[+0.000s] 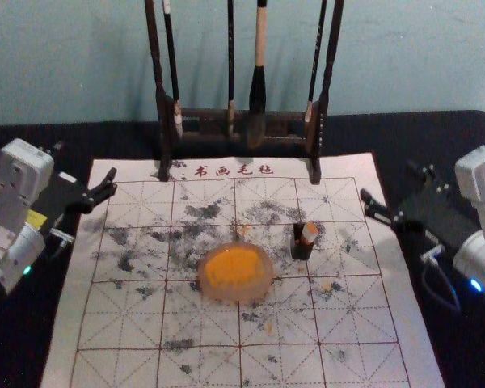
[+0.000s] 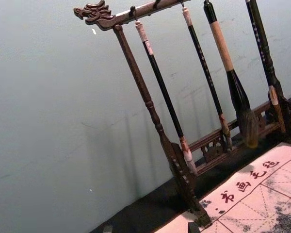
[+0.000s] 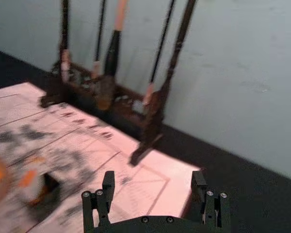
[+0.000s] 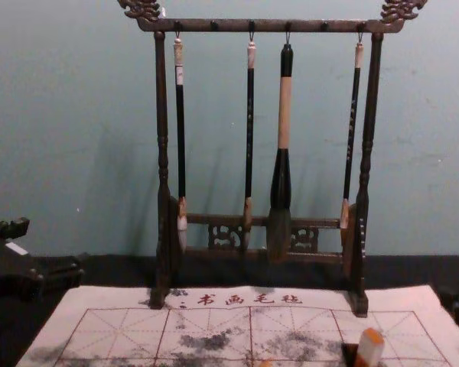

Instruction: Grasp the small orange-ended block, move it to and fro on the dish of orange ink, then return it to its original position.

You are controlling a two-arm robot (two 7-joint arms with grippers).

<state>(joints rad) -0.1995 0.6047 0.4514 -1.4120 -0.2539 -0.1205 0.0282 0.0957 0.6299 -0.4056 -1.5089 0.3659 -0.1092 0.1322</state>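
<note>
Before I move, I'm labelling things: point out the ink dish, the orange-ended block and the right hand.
Ink dish [image 1: 241, 295], head view: near rim.
Orange-ended block [image 4: 368, 352], chest view: pale side.
Right hand [image 3: 153, 178], right wrist view: midway between fingertips.

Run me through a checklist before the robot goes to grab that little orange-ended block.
1. Block in its small black holder, orange end up: ok, though it leans.
2. Orange ink in the dish: ok.
3. Right gripper open: ok, fingers apart.
4. Right gripper at the block: not ok, it is out by the mat's right edge.
5. Left gripper clear of dish and block: ok, by the mat's left edge.
6. Block loose enough to lift out easily: cannot tell.
</note>
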